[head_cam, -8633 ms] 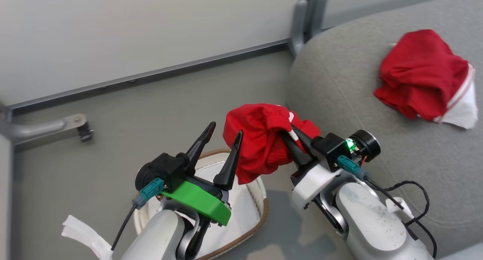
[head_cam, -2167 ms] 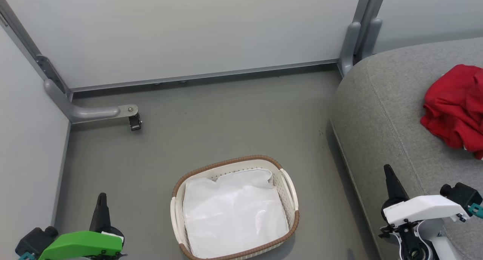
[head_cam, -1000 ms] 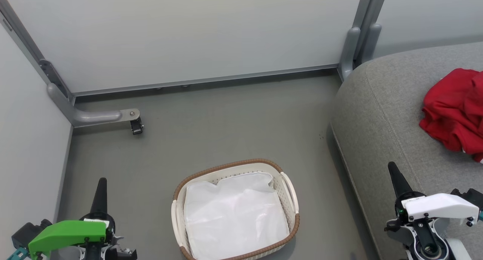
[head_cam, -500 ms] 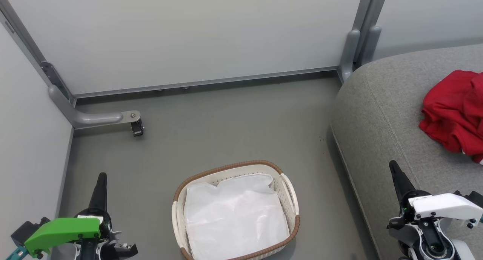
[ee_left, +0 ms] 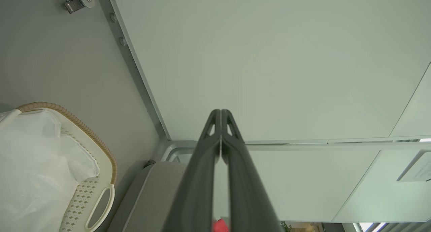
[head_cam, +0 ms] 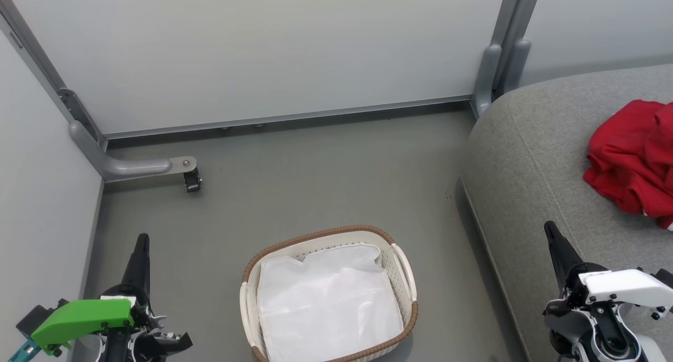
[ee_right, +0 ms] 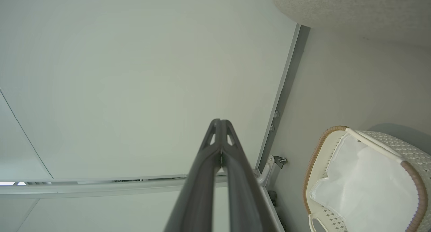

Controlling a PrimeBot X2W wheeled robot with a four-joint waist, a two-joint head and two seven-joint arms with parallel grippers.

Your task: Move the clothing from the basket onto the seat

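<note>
Green-capped left pincer (head_cam: 142, 240) stands high over the grey floor (head_cam: 315, 173), pressed together on nothing. One oval cream perforated plastic basket (head_cam: 315, 233) with a brown rim sits on the floor, holding one white liner sheet (head_cam: 328, 299) and no red cloth. The white-capped right pincer (head_cam: 551, 229), also pressed together and empty, stands by the front edge of one light grey upholstered seat (head_cam: 526, 152). One heap of bright red clothing (head_cam: 628, 157) lies there; its pieces I cannot count. Both pincers wait apart, probably because nothing is left to carry.

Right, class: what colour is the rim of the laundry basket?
The rim is brown, woven-looking, on a cream basket; head view shows it best.
</note>
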